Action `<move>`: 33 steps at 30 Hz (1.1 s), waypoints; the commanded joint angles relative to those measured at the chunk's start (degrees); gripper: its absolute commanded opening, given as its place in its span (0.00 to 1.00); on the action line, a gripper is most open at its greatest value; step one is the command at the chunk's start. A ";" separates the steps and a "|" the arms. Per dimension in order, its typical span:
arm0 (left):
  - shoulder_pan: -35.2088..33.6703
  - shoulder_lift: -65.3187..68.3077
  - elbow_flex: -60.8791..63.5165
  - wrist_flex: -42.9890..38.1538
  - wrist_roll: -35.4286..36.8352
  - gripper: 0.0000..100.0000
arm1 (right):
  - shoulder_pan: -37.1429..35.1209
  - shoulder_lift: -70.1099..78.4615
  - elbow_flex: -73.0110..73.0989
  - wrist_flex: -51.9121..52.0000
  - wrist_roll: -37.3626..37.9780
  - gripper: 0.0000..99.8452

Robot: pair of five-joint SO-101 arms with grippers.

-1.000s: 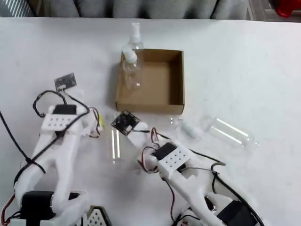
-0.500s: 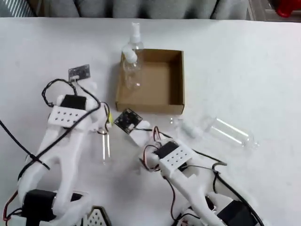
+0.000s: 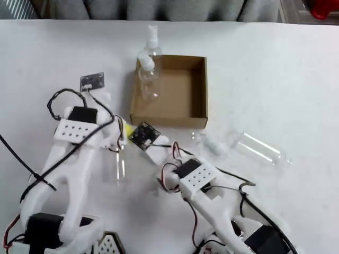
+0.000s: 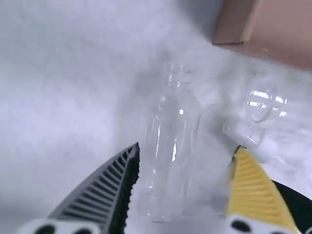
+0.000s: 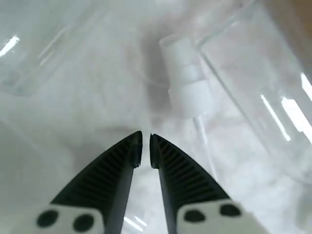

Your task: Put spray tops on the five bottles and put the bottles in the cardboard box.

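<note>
A white, matte table [image 3: 275, 69] stretches across the high view. Its surface is lit softly and evenly, with only faint grey shadows on it. Seen close in the left wrist view, the same white surface looks slightly fuzzy, like cloth or felt. Beyond the table's far edge runs a row of grey, rounded, padded-looking shapes [image 3: 175, 9]; whether they are seat backs or curtain folds cannot be told. At the far left corner sits a patch of pale slanted slats [image 3: 15, 7], and at the far right corner a glossy red object [image 3: 324, 7], cut off by the frame.
</note>
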 commanded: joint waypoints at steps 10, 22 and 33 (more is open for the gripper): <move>-2.15 14.11 -7.12 -0.70 -3.87 0.27 | 0.66 -1.80 -0.26 -1.01 0.53 0.02; -2.15 22.64 -13.27 -1.14 -12.13 0.27 | 0.66 -1.80 -0.26 -1.01 0.53 0.02; -1.71 25.19 -12.66 -3.60 -12.13 0.27 | 0.66 -1.80 -0.26 -1.01 0.53 0.02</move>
